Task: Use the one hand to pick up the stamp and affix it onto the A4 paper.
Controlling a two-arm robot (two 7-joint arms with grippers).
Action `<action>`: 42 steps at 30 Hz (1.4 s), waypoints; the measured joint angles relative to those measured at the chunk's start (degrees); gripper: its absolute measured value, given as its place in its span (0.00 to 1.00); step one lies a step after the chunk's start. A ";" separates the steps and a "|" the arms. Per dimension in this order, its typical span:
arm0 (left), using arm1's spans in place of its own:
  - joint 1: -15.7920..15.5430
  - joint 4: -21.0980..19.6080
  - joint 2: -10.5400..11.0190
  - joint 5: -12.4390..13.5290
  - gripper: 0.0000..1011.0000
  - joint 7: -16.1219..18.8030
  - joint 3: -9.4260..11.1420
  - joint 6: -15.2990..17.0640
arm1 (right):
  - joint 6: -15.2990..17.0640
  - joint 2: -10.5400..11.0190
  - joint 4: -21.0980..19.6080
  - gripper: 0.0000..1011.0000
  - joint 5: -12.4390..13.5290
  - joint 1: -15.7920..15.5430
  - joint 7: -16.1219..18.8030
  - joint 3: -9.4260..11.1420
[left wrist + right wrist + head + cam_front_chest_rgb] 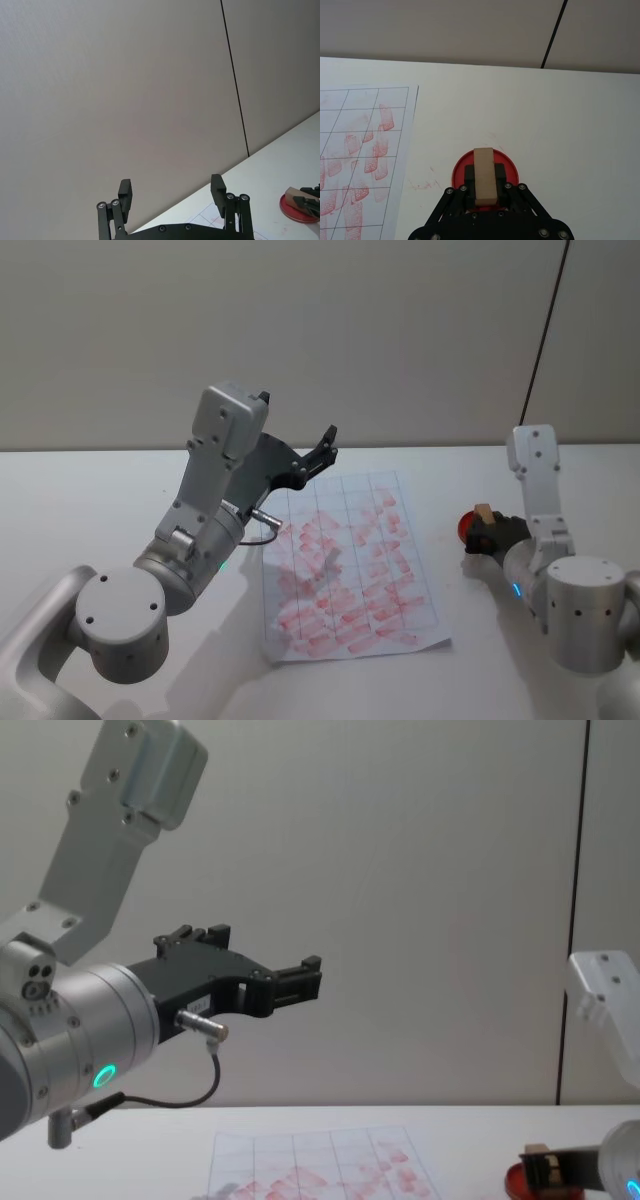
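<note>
R gripper (485, 182) is clenched on the stamp (483, 162), fingers (469, 175) on both long sides, the block poking fwd past the tips. Stamp sits over the middle of the red pad (461, 170); touching or a hair above, can't tell.

In head view, w/ the paper (350, 560) as clock centre, the pad (466, 527), stamp (484, 512) and R gripper (492, 536) are at 3 o'clock. They are near the sheet's edge but apart from it, all on the white table (90, 490).

L gripper (171, 192) is released, jaws wide, nothing between. It hangs high over the table at approx 11 o'clock of the paper, aimed at the wall, idle.

Progress, my read: pick-up is done and the grip looks firm. Stamp is at the pad, so prob. the inking step. Left to do: lift, carry toward 9 o'clock from the pad, get over the sheet, press down. The grid already carries many red prints, thickest in the middle and near rows. Far cells at 11–12 o'clock look barest, so a free spot is likeliest there.
</note>
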 joint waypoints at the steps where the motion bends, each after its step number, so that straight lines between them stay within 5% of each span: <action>1: 0.00 0.00 0.00 0.00 0.99 0.00 0.00 0.00 | -0.01 0.01 -0.22 0.21 -0.03 -0.04 0.00 0.03; 23: 0.00 0.00 0.00 0.00 0.99 0.00 0.00 0.00 | -0.36 -0.34 -10.09 0.21 -1.97 0.08 2.53 0.08; 42: 0.00 0.00 0.00 0.00 0.99 0.00 0.00 0.00 | 0.73 -4.48 -2.73 0.21 -4.59 4.08 3.94 -2.22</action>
